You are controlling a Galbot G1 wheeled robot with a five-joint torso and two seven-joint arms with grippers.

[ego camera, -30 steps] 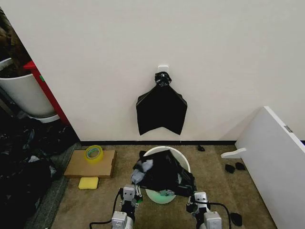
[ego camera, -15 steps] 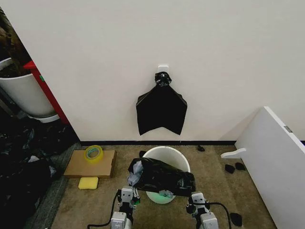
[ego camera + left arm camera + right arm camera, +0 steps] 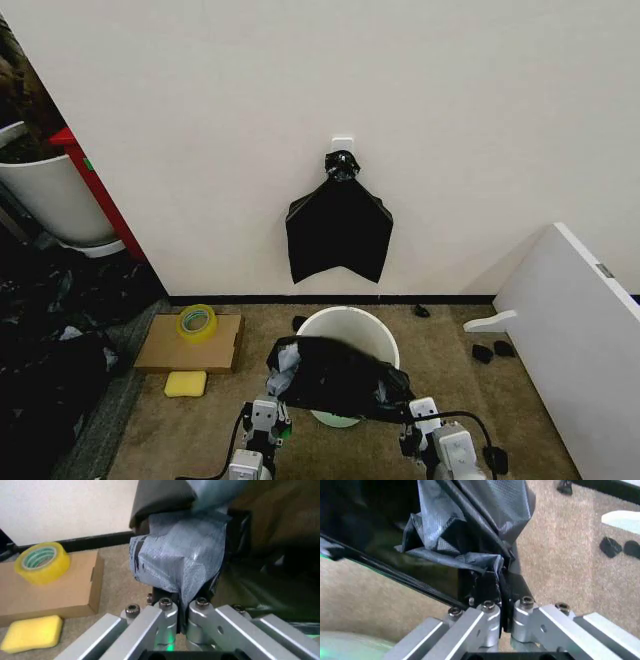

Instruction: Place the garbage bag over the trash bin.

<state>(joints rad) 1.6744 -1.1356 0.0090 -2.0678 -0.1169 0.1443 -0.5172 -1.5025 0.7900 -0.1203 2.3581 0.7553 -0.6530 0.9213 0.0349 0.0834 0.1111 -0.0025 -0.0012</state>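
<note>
head view: the thin, glossy, crinkled black plastic garbage bag (image 3: 338, 377) hangs stretched between the left gripper (image 3: 262, 418) and the right gripper (image 3: 421, 419), above the near rim of the round white plastic trash bin (image 3: 349, 330), which stands on the brown carpet (image 3: 520, 420) near the wall. its far rim is uncovered. to the robot's left lie a flat brown cardboard box (image 3: 190, 345), a roll of yellow tape (image 3: 197, 321) on it and a yellow sponge (image 3: 186, 383).

left wrist view: the left gripper (image 3: 181, 603) is clenched on a bunched grey-black fold of the bag (image 3: 180, 562).

right wrist view: the right gripper (image 3: 502, 605) is likewise pinched tight on a gathered corner of the bag (image 3: 470, 540).

judged from this, the spreading step is in hand; the next move calls for carrying the open mouth over the whole rim and lowering it evenly.
</note>
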